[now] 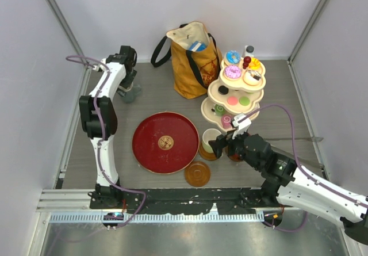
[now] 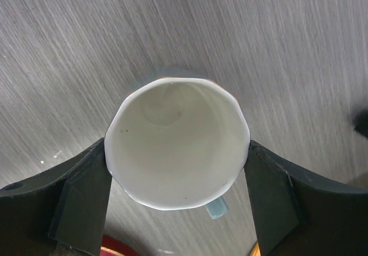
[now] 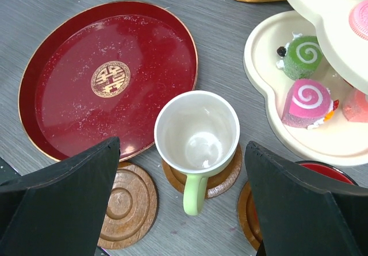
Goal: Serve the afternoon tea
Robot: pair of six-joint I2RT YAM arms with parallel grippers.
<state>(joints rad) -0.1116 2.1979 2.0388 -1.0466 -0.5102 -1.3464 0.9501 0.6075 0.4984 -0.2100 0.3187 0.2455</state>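
Grey worktop with a big round red tray in the middle, a cream three-tier stand of toy cakes at the right, a pale green mug on a brown round saucer under the wide-spread right gripper, and a grey-green mug pinched by the left gripper, far left.

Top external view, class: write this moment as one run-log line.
left end effector: shut on grey-green ceramic mug | right end effector: open, clear of pale green ceramic mug on brown round wooden saucer
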